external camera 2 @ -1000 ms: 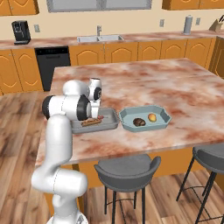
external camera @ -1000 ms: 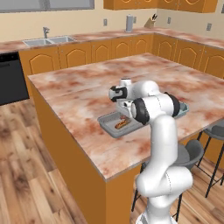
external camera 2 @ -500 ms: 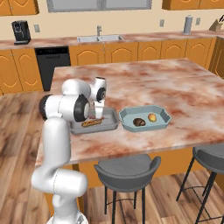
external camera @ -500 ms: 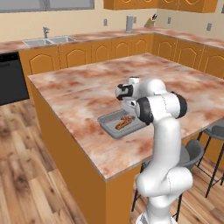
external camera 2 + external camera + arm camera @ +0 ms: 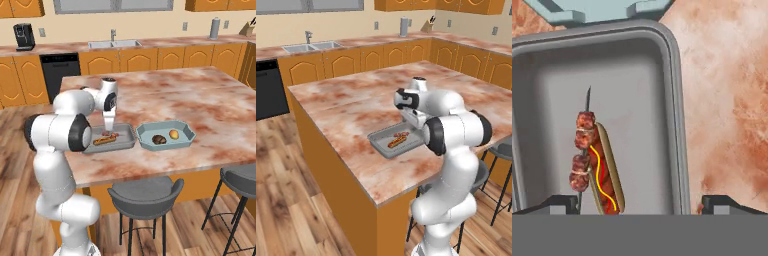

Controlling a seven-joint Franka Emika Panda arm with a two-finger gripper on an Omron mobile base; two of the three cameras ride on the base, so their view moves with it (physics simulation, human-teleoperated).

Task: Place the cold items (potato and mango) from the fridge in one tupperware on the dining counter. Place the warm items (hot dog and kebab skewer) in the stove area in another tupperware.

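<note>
Hovering over the grey tupperware (image 5: 677,100) at frame centre, the pincer (image 5: 634,202) stands released, fingertips (image 5: 559,202) apart. Inside lie the hot dog (image 5: 607,175) and kebab skewer (image 5: 583,150), touching. Right of it on the tabletop (image 5: 210,105), a teal tupperware (image 5: 186,131) holds potato (image 5: 159,139) and mango (image 5: 173,134).

On the bench (image 5: 210,105): two tupperware containers side by side, the rectangular tupperware (image 5: 127,131) at 9 o'clock of the octagonal tupperware (image 5: 185,131) in the right base view. Rectangular tupperware holds hot dog (image 5: 608,172) and kebab skewer (image 5: 582,150), touching lengthwise, skewer at 9 o'clock in the hand view. Octagonal tupperware holds potato (image 5: 159,139) and mango (image 5: 173,134), the mango at 3 o'clock of the potato.
</note>
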